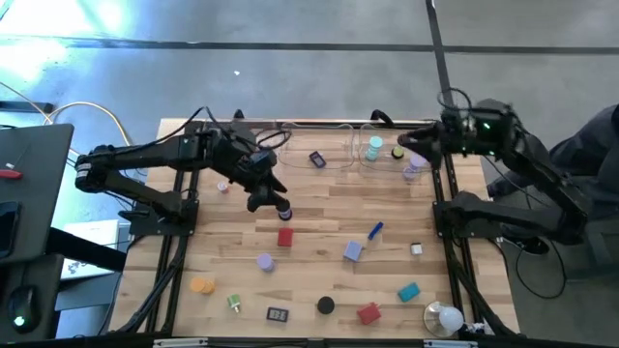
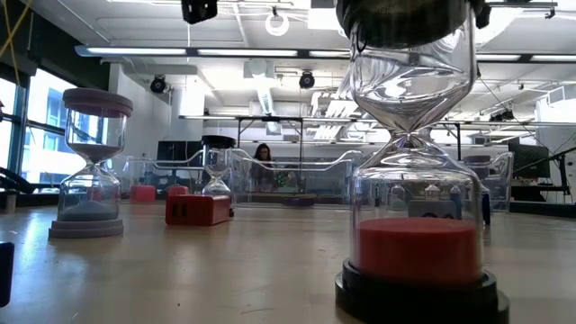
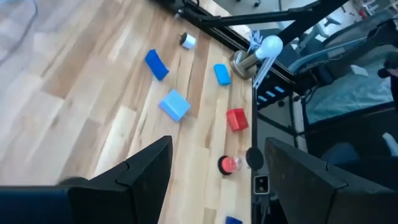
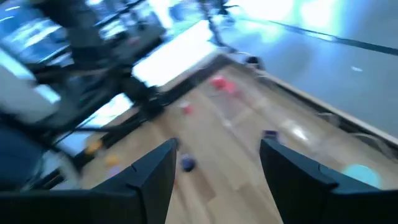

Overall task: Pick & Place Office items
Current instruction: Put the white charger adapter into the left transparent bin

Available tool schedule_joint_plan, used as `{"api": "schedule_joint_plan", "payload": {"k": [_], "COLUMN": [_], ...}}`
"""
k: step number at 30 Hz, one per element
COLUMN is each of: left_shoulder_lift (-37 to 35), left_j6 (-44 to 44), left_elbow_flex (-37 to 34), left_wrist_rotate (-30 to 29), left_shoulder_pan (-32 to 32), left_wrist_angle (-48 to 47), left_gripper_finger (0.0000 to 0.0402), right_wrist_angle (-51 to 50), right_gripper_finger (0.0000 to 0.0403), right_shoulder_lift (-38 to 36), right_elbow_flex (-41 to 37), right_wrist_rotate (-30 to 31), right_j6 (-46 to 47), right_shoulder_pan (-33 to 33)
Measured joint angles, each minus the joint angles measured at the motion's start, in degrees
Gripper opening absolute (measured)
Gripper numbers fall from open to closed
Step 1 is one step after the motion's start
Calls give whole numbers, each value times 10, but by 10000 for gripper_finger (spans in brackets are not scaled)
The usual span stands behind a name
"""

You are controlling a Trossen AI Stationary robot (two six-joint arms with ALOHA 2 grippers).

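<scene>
The office items lie scattered on the wooden table: red blocks (image 1: pixel 285 237) (image 1: pixel 368 312), a lavender block (image 1: pixel 353 251), a blue stick (image 1: pixel 375 230), a teal block (image 1: pixel 408 291), an orange cap (image 1: pixel 201 285) and a black-capped hourglass (image 1: pixel 326 305) (image 2: pixel 416 261). My left gripper (image 1: pixel 271 198) (image 3: pixel 214 180) hangs open above the table's middle left, with nothing between its fingers. My right gripper (image 1: pixel 411 143) (image 4: pixel 217 180) is open and empty, high over the far right by the clear trays (image 1: pixel 353 145), which hold a teal cap (image 1: pixel 373 147).
A white bulb-like object (image 1: pixel 445 316) sits at the near right corner. A pink hourglass (image 2: pixel 90 171) and a red block (image 2: pixel 198 209) stand farther back in the low view. Dark frame rails (image 1: pixel 450 242) run along both sides of the table. A person sits in the room behind.
</scene>
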Motion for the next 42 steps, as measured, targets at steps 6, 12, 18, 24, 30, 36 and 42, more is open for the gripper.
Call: {"api": "schedule_joint_plan", "payload": {"k": [6, 12, 18, 24, 30, 36, 42], "left_shoulder_lift": [0, 0, 0, 0, 3, 11, 15], "left_j6": [-38, -89, -125, -151, -181, -184, -186], "left_elbow_flex": [0, 0, 0, 0, 0, 0, 0], "left_wrist_rotate": [-62, -105, -163, -209, -264, -307, -313], "left_shoulder_pan": [-43, -100, -155, -219, -288, -336, -344], "left_wrist_angle": [-6, -21, -21, -21, -21, -22, -22], "left_gripper_finger": [248, 248, 248, 248, 248, 248, 248], "right_wrist_angle": [8, 40, 97, 79, -13, -34, 23], "right_gripper_finger": [221, 221, 221, 221, 221, 221, 240], "right_shoulder_lift": [-65, -63, 10, 85, 137, 176, 215], "right_elbow_flex": [-1, -1, -1, -1, -1, -1, -1], "right_wrist_rotate": [3, 55, 79, 115, 110, 129, 138], "right_j6": [41, 57, 49, 53, 79, 158, 147], "right_shoulder_pan": [105, 198, 293, 384, 453, 476, 477]}}
